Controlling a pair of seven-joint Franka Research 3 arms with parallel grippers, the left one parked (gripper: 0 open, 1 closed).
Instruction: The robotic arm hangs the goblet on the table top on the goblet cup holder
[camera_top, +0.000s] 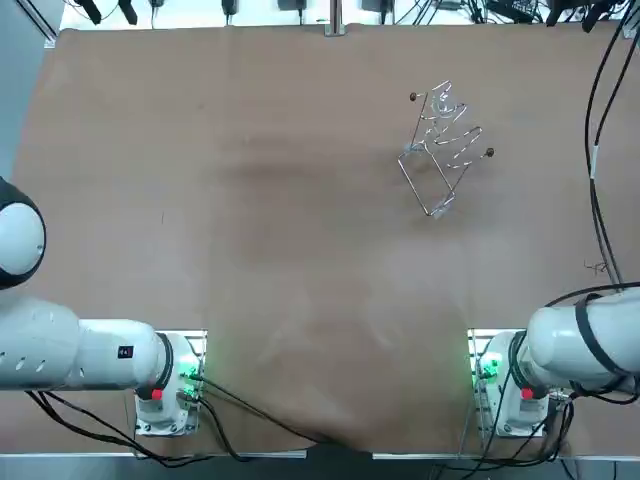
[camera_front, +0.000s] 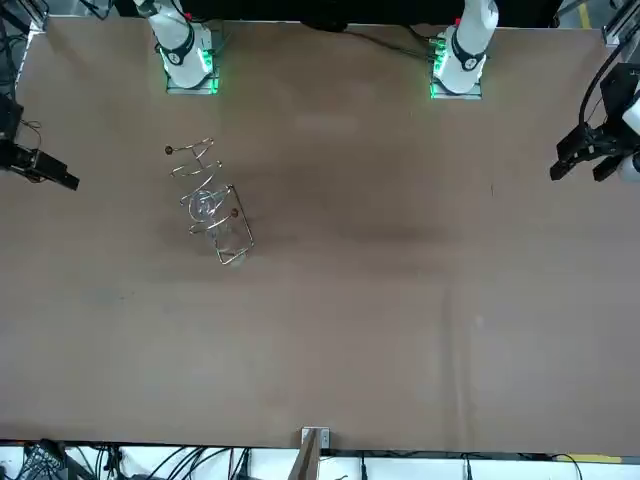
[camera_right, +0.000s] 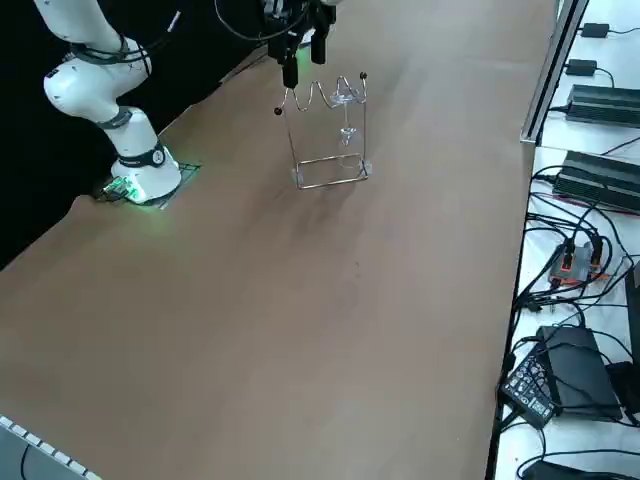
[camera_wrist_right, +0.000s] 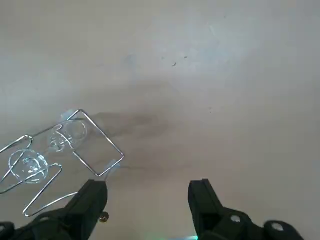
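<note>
A clear goblet (camera_top: 445, 105) hangs upside down on the wire goblet holder (camera_top: 447, 140), which stands at the far right of the brown table. Both show in the front view as goblet (camera_front: 203, 207) and holder (camera_front: 232, 240), and in the side view as goblet (camera_right: 345, 100) and holder (camera_right: 330, 182). My right gripper (camera_wrist_right: 147, 187) is open with nothing between its fingers. It hovers high above the table, beside the holder (camera_wrist_right: 100, 131) and apart from the goblet (camera_wrist_right: 27, 164). The side view puts the gripper (camera_right: 305, 55) just above the holder's top wire.
The brown table (camera_top: 250, 250) carries nothing besides the holder. Cables and power units (camera_right: 590, 180) lie past its far edge. The right arm's base (camera_top: 500, 380) sits at the near edge.
</note>
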